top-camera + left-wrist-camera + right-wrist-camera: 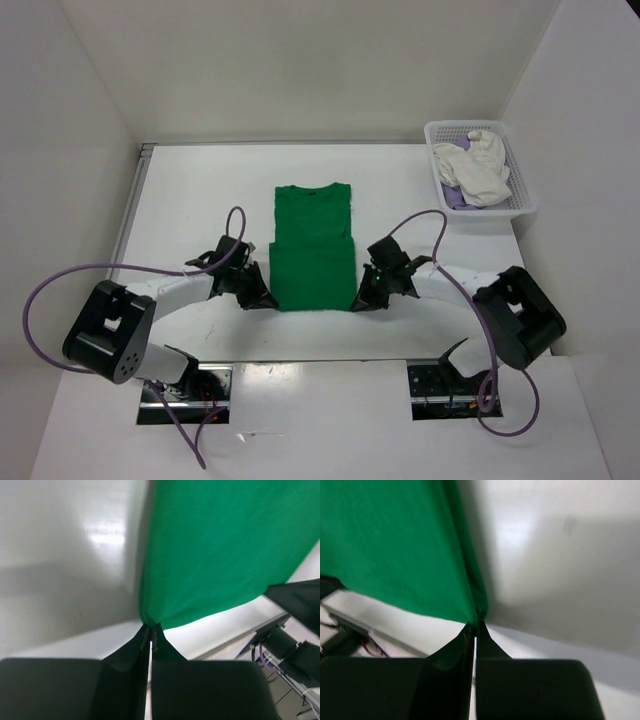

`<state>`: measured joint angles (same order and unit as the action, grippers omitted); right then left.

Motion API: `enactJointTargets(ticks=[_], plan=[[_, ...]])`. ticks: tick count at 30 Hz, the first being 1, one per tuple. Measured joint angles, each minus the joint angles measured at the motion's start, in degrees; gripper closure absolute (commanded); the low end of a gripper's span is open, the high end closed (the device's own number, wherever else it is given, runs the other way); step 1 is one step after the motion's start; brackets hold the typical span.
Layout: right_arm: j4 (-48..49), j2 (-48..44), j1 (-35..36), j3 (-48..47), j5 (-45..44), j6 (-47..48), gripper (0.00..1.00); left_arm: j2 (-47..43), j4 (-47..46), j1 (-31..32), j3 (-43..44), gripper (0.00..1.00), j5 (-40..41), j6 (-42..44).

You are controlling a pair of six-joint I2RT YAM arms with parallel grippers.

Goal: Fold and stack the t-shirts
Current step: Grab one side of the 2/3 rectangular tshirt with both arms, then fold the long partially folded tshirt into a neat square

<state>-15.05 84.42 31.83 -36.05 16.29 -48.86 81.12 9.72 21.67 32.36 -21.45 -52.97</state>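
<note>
A bright green t-shirt (312, 250) lies flat in the middle of the table, folded to a narrow strip with its neck at the far end. My left gripper (262, 298) is shut on its near left corner (150, 620). My right gripper (362, 300) is shut on the near right corner (479, 616). In both wrist views the green cloth bunches into the pinched fingertips. A white t-shirt (478, 166) lies crumpled in the basket over a lavender one (452, 196), of which only an edge shows.
The white perforated basket (524, 196) stands at the far right of the table, near the right wall. Purple cables (60, 280) loop off both arms. White walls close in the table on the left, back and right.
</note>
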Motion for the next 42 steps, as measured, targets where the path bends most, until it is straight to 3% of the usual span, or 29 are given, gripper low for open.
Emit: enactJointTargets(ticks=[7, 12, 16, 23, 31, 32, 34, 37, 39, 42], plan=[[-6.93, -12.87, 9.42, 3.1, 1.2, -6.34, 1.0, -13.35, 11.32, 0.0, 0.07, 1.0, -2.97, 1.57], [-13.81, -16.72, 0.11, -5.46, 2.34, -3.08, 1.0, -15.52, 18.93, -3.21, 8.41, 1.0, -5.38, 2.1], [-15.04, -8.83, -8.68, -17.9, 2.51, 3.02, 1.0, -6.82, 17.11, -7.54, 20.55, 1.0, -6.38, 2.38], [-14.62, 13.11, -16.35, -39.71, 1.53, 12.79, 1.0, 17.51, 10.4, -8.79, 44.72, 1.0, -3.37, 3.52], [-15.5, 31.34, -20.41, -53.77, 0.31, 17.07, 1.0, 37.44, 7.5, -8.79, 59.98, 0.99, -0.13, 2.32], [-15.47, 32.79, -20.5, -55.04, 0.09, 17.29, 1.0, 39.28, 7.61, -8.79, 61.61, 0.95, 0.15, 1.88], [-15.74, 35.43, -20.7, -57.29, -0.24, 17.62, 0.98, 42.4, 7.54, -8.79, 64.39, 0.76, 0.61, 1.77], [-16.46, 38.36, -20.96, -60.0, -0.87, 17.84, 0.83, 45.48, 7.39, -9.01, 67.45, 0.45, 1.31, 0.87], [-17.25, 39.47, -21.11, -61.77, -1.16, 18.03, 0.73, 45.7, 6.93, -9.42, 67.63, 0.39, 1.46, 0.17], [-18.23, 39.47, -21.33, -63.69, -1.55, 18.34, 0.63, 44.46, 5.27, -10.27, 67.17, 0.4, 1.88, -1.07]])
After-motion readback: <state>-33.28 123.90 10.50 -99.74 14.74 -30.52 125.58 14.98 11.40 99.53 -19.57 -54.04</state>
